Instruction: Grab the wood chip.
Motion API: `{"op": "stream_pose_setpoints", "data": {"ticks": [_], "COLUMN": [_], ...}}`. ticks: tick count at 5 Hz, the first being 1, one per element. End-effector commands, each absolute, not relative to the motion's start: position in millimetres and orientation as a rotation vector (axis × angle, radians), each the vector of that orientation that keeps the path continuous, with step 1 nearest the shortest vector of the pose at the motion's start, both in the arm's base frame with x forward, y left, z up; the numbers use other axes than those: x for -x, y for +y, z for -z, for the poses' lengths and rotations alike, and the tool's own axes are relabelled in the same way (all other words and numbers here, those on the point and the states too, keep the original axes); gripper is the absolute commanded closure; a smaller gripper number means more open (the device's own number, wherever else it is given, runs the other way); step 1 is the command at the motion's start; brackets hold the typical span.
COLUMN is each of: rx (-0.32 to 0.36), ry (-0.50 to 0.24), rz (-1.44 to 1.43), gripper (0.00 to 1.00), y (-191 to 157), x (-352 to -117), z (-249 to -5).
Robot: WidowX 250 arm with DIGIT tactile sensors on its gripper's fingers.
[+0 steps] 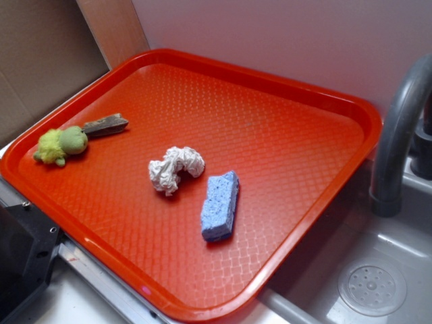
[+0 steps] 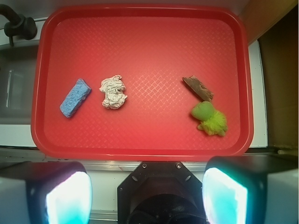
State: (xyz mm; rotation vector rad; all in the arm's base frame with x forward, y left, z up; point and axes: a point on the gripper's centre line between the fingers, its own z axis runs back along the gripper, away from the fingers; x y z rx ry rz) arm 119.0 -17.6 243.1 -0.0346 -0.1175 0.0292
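approach not yet begun: the claw (image 2: 147,189) hangs released, pads wide apart, high above the tray (image 2: 140,144) and off its near edge.

the chip (image 2: 198,87) lies flat by the tray's side edge, one end touching the plush (image 2: 210,118), well apart from the paper wad (image 2: 113,92) and sponge (image 2: 75,97). the next move likely calls for travelling over the chip, turning across its width, and descending clear of the plush.

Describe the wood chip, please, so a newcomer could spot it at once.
On the red tray, look to the end away from the sink. There a flat grey-brown wood chip lies against a fuzzy yellow-green toy. It is the only hard, dull, straight-edged piece.
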Motion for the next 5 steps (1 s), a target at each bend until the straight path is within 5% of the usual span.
{"op": "stream_pose_setpoints", "data": {"ticks": [1, 2, 3, 4, 5], "rx": [0.035, 0.000, 0.057, 0.047, -0.017], "ry": [-0.118, -0.219, -0.254, -0.232, -0.118], "rz": [-0.029, 0.175, 0.360, 0.346, 0.389], "gripper": [0.00, 0.00, 0.00, 0.00, 0.00], "y": [-18, 16, 39, 54, 56], "x": [-119, -164, -195, -209, -207], "z": [-243, -201, -164, -122, -71]}}
